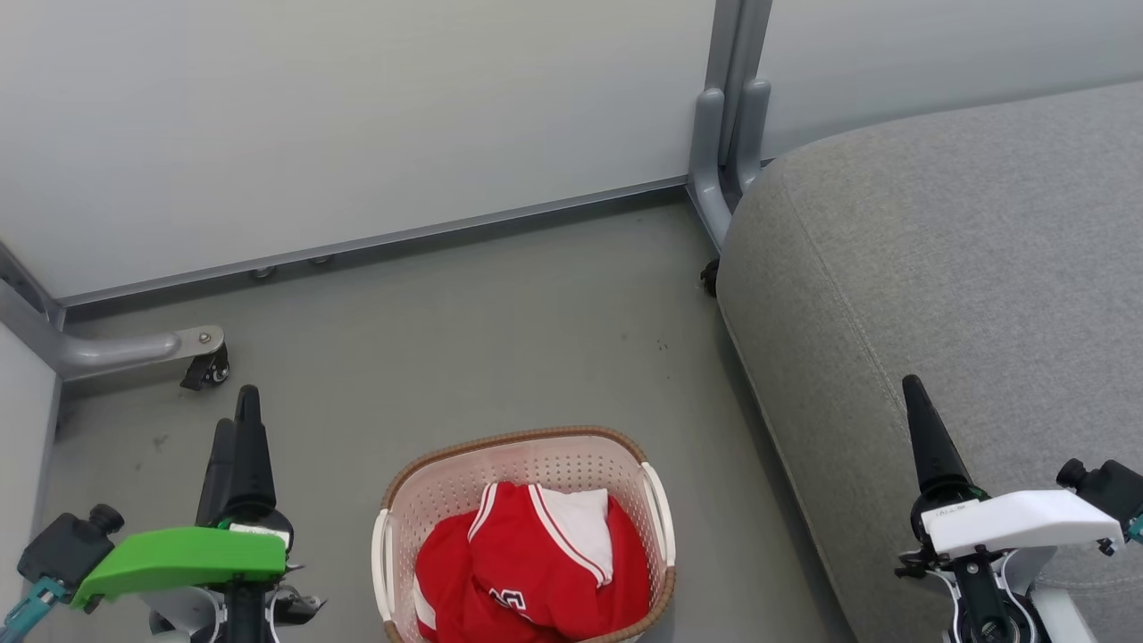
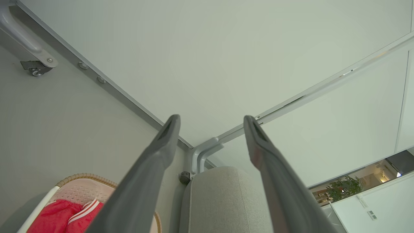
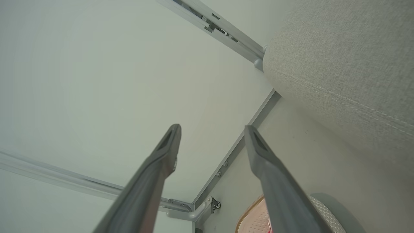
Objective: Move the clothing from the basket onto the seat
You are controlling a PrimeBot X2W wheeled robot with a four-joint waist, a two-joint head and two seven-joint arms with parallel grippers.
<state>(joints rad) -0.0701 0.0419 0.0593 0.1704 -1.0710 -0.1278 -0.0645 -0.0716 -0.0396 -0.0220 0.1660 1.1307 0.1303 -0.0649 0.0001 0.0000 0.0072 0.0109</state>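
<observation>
Grey floor runs back to pale partition panels that meet in a corner behind the seat. On that floor, toward its near edge in my head view, the clothing lies bunched in the basket. It is red fabric with white stripe trim uppermost and a scrap of dark lettering below. All of it sits inside the rim. The basket stands just beside the seat, whose grey side rises along the floor's right edge, with a narrow strip of floor between them.

Both claws are released and empty, fingers spread wide. The left claw hangs over the floor to the left of the basket. The right claw hangs over the seat's near edge. Each is well apart from the fabric.

So the first pick is not yet begun. I would take it with the right claw, since that arm is on the seat's side. I'd come down from above onto the high striped fold, keeping the fingers clear of the perforated wall, and bite deep into the bunch. Then I'd lift straight up until the hem clears the rim. The basket looks light and could tip or ride up if the fabric snags.
</observation>
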